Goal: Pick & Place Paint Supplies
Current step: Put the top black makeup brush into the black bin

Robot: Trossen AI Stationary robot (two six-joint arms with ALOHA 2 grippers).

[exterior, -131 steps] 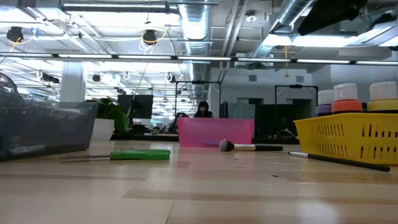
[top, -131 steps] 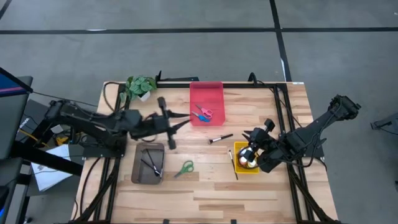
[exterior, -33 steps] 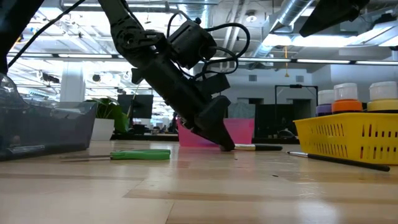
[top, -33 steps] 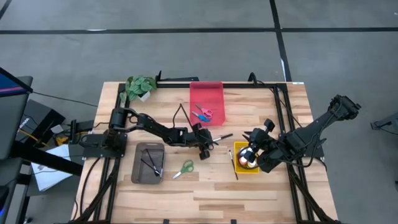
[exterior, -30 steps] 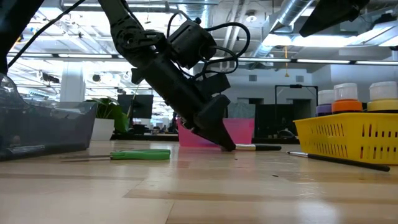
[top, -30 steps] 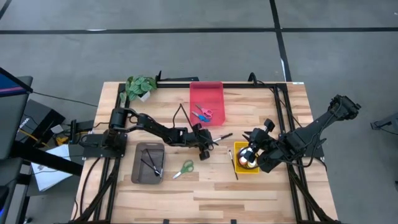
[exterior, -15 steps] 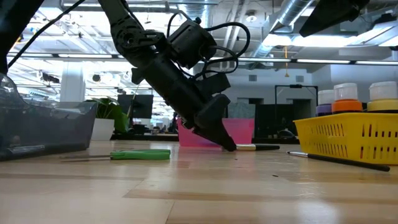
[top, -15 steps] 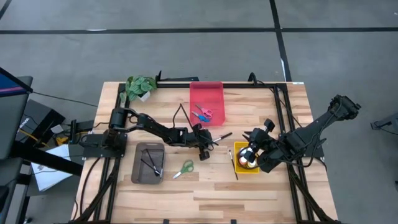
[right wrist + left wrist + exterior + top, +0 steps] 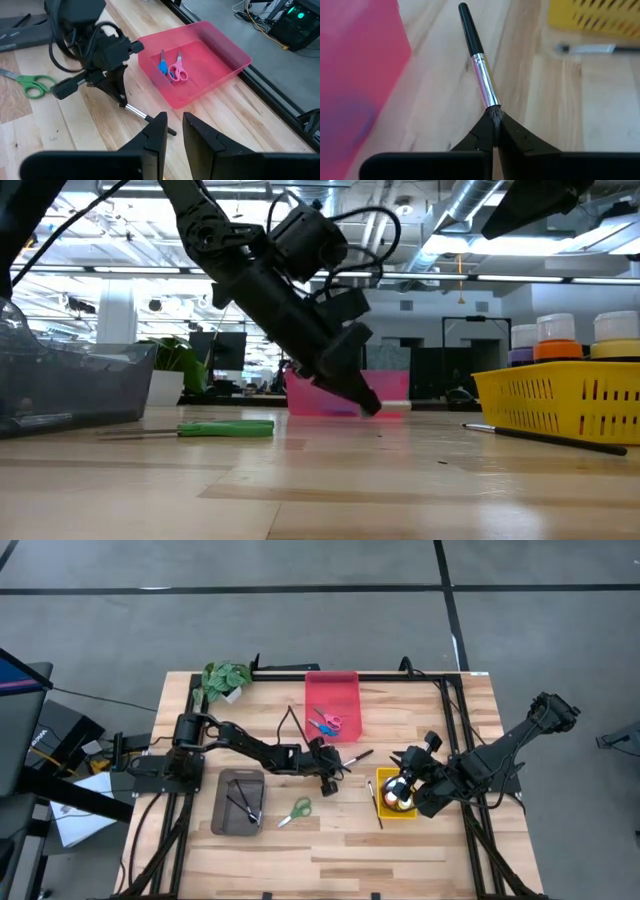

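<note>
The brush [image 9: 479, 65] is pinched by its bristle end in my left hand [image 9: 493, 131], whose fingers are pressed tight together on it; the silver collar and black handle stick out ahead, between the red tray [image 9: 355, 75] and the yellow basket [image 9: 600, 15]. Half a second ago the brush lay flat on the counter [image 9: 420, 840]. Now my left hand [image 9: 368, 406] has tipped up and the brush is raised clear of the wood, its handle angled toward the red tray [image 9: 332, 690] in the high view.

A second brush [image 9: 376, 808] lies on the counter just beside the yellow basket [image 9: 385, 810], where it was before. Green scissors [image 9: 294, 811] rest flat near the grey tray [image 9: 222, 812], which holds dark brushes [image 9: 245, 802]. Pink scissors [image 9: 177, 70] and blue scissors [image 9: 163, 68] sit inside the red tray. Paint bottles [image 9: 555, 335] stand in the basket.

My right hand [image 9: 171, 131] waits over the basket, unmoved, its fingers a little apart and holding nothing. A potted plant [image 9: 226, 677] stands at the counter's far left corner.
</note>
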